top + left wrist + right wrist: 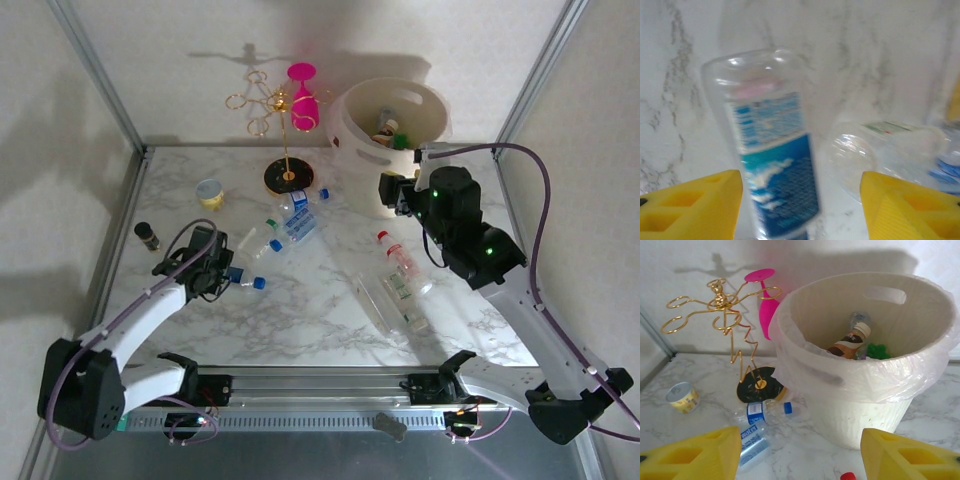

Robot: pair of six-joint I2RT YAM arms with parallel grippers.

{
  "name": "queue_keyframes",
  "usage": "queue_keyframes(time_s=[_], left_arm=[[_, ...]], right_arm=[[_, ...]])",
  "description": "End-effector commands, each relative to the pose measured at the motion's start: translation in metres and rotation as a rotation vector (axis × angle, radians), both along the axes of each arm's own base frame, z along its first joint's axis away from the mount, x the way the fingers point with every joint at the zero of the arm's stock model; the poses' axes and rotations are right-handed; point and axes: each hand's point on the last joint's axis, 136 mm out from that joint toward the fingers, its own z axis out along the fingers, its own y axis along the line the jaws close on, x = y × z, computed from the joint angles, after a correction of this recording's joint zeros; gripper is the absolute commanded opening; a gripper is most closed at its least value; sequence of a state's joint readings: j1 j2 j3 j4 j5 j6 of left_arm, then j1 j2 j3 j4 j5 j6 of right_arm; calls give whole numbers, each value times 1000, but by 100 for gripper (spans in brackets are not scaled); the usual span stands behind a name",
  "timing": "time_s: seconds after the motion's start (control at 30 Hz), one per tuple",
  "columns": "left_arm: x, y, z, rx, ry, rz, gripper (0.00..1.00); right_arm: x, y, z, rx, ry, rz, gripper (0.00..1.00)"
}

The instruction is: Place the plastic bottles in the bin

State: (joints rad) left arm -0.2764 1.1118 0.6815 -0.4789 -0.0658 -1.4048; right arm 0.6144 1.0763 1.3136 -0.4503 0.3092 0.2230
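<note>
top external view: a white-veined marble table (300,320) in a booth of pale walls and aluminium corner posts. the large round cream-beige plastic bin (345,135) stands at the far right with a few bottles already inside. about half a dozen plastic bottles lie on the marble, a blue-capped cluster (296,222) at centre and two clear ones (398,280) towards the right. the left gripper (225,272) sits low over a small clear bottle with a blue label (248,279), and the right gripper (392,190) hangs just beside the bin. a gold wire glass rack on a black disc (287,150), a pink goblet (303,95), a yellow-and-white tub (209,192) and a dark vial (147,235) are no part of the task. left wrist view: the yellow fingers (700,205) stand apart astride the blue-labelled bottle (772,165), which lies on the marble. the left finger is still above it and the right one is clear of it, so nothing is clamped. right wrist view: the right gripper's jaws are apart and empty, facing the bin (855,410), in which a brown-labelled bottle (850,340) leans. step in hand, as judged: the grasp of one more bottle. the next move calls for a firm pinch on the round, slippery body, a lift above the rim and a release over the opening.
</note>
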Motion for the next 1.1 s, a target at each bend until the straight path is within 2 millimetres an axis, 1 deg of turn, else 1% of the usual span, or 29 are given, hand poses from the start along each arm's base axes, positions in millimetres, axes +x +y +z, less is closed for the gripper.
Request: queue_keyframes(time_s=[0.0, 0.07, 0.1, 0.2, 0.27, 0.43, 0.53, 0.63, 0.7, 0.9, 1.0, 1.07], left_arm=[[-5, 10, 25, 81, -32, -19, 65], [-9, 14, 25, 107, -9, -24, 75], [-11, 17, 22, 125, 19, -19, 79], [-14, 24, 8, 147, 110, -18, 89], [-15, 28, -3, 150, 192, -13, 91], [-1, 26, -24, 136, 314, -38, 96], [6, 30, -37, 134, 349, -15, 97], [14, 33, -49, 121, 365, 9, 95], [18, 32, -57, 121, 379, 10, 92], [17, 32, -75, 114, 396, 19, 75], [16, 33, -78, 119, 397, 20, 66], [16, 33, -75, 125, 392, 19, 61]], right_arm=[[-8, 9, 9, 27, 8, 53, 64], [-7, 11, 4, 27, 28, 58, 64], [-5, 12, 1, 25, 39, 56, 64], [-2, 13, -8, 17, 62, 46, 64], [-1, 13, -12, 13, 69, 37, 64], [0, 9, -16, -8, 72, 20, 64], [0, 7, -17, -17, 69, 10, 63], [0, 5, -18, -22, 70, 2, 64], [-1, 4, -18, -25, 67, -2, 63], [-1, -2, -18, -44, 58, -26, 64], [0, 0, -19, -42, 60, -23, 64], [1, 1, -19, -42, 61, -20, 64]])
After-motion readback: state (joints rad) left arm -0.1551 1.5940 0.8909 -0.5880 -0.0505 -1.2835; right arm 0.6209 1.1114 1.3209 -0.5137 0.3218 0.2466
